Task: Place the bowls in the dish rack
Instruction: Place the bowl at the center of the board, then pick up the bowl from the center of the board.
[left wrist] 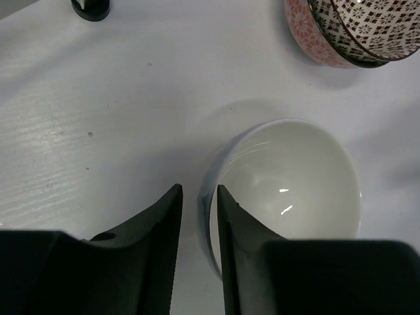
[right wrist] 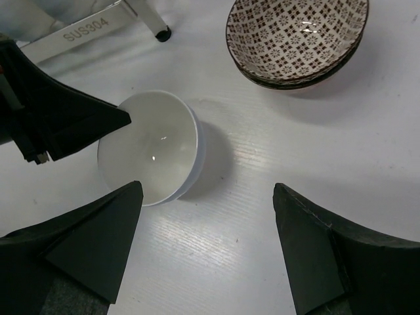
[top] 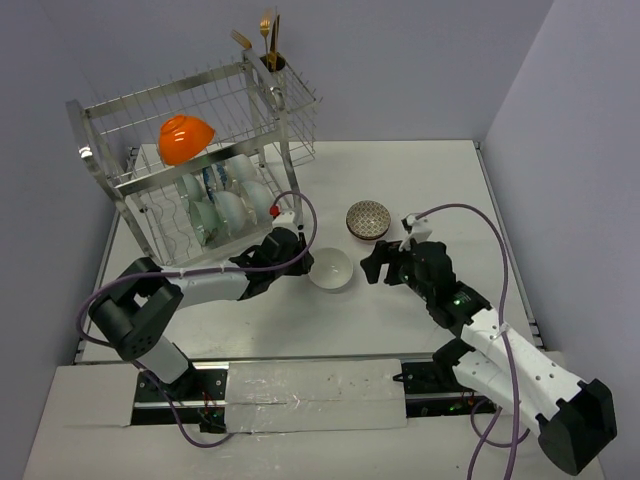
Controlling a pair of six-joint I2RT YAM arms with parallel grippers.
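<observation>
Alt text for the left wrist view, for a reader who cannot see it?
The left gripper straddles the rim of a white bowl sitting on the table, one finger inside, one outside. Stacked patterned bowls sit at upper right.

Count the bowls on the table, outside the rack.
3: a white bowl at the left hand, and seemingly two patterned bowls nested in one stack behind it; more may hide inside.

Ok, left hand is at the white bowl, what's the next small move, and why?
Probably open the left hand further at the white bowl: one finger sits inside its rim, one outside, with only a small gap showing, so there's little room to adjust the grip. Lifting toward the dish rack can follow once the bowl is gripped.
</observation>
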